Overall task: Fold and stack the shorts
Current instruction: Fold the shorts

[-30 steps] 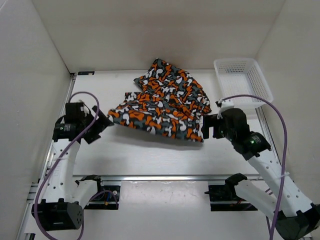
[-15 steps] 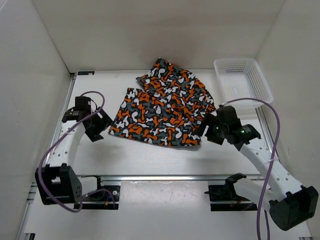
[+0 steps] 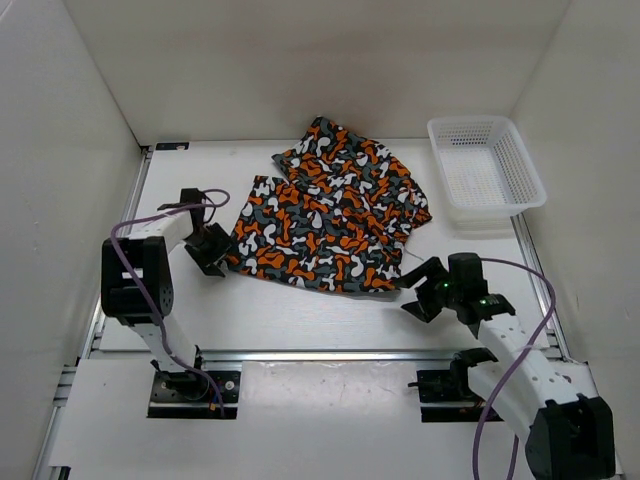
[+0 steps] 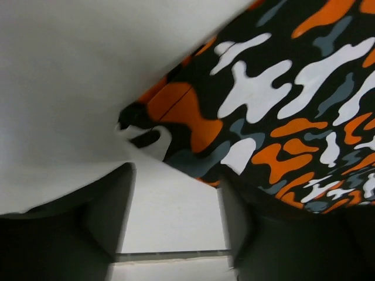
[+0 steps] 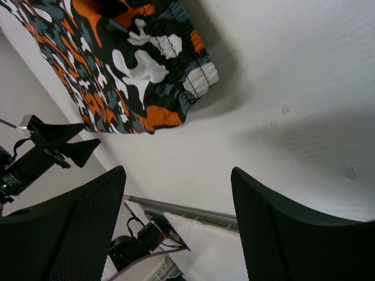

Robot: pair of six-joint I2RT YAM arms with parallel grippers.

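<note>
The camouflage shorts [image 3: 335,210] lie spread and partly folded on the white table, at its middle and back. My left gripper [image 3: 215,250] is open and empty, low at the shorts' near-left corner; the left wrist view shows that corner [image 4: 176,114] just beyond the fingers [image 4: 111,205]. My right gripper [image 3: 422,287] is open and empty, near the shorts' near-right corner and apart from it. The right wrist view shows the shorts' hem [image 5: 146,76] beyond the fingers [image 5: 88,222].
A white plastic mesh basket [image 3: 484,165] stands at the back right, beside the shorts. White walls enclose the table on the left, back and right. A metal rail [image 3: 320,352] runs along the near edge, with the arm bases on its near side.
The shorts dropped flat onto the table. The right gripper drew back toward the near edge; the left gripper lowered to the shorts' near-left corner.
</note>
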